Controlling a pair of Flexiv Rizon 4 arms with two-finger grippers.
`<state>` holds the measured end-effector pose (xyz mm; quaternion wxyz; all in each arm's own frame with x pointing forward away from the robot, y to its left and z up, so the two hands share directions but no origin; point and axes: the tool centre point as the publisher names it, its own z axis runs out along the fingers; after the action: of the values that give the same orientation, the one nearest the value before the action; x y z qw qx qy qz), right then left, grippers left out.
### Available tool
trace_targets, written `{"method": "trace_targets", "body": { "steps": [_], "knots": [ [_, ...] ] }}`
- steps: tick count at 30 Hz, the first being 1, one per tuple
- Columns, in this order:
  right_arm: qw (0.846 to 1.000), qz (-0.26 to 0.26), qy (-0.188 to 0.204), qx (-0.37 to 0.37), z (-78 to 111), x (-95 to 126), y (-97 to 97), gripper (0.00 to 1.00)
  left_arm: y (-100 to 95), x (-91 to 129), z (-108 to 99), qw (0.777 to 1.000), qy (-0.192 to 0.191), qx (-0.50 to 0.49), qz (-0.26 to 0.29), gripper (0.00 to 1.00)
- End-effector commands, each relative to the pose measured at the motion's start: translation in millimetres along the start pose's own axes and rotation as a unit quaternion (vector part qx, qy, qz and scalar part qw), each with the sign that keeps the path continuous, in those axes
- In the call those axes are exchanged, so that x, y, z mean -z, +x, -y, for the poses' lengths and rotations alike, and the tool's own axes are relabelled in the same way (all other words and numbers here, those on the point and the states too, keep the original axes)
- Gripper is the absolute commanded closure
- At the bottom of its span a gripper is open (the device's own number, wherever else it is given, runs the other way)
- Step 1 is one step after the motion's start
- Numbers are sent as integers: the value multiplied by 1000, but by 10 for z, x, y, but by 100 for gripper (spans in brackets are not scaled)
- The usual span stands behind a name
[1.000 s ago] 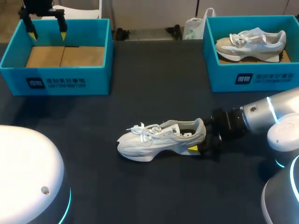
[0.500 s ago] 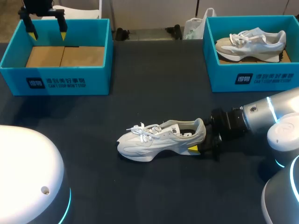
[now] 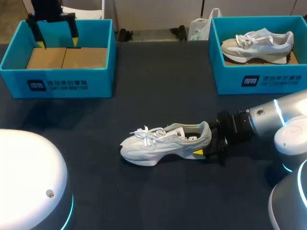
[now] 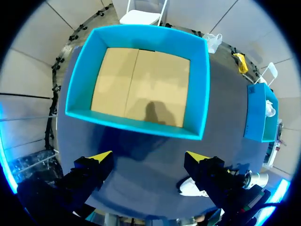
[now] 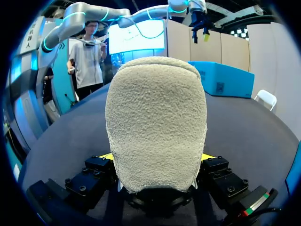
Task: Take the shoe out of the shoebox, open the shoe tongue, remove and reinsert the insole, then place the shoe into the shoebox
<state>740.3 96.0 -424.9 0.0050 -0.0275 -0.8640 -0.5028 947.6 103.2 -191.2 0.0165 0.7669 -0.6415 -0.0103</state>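
Shifting slightly above the left shoebox (image 3: 57, 85), the left jaws are hanging wide apart, while the right jaws are clamping the light, soft shoe (image 3: 158, 146) by its probably firmer heel on the worktop (image 3: 153, 86).

Right arm (image 3: 268, 117) silver, cyan-ringed; right pincer (image 3: 205, 141) black, yellow-tipped.

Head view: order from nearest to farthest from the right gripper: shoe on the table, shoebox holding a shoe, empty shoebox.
1. shoe on the table, heel at the right gripper.
2. shoebox holding a shoe, back right.
3. empty shoebox, back left.
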Motion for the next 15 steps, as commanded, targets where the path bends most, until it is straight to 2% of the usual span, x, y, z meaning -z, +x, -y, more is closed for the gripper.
{"method": "trace_targets", "body": {
  "steps": [1,15],
  "knots": [
    [1000,1,1,0,13,-66,-14,100,115,-2,-364,999,29,17,-7,0],
    [1000,1,1,0,13,-66,-14,100,682,-192,-1055,1000,9,22,-5,0]
  ]
}}
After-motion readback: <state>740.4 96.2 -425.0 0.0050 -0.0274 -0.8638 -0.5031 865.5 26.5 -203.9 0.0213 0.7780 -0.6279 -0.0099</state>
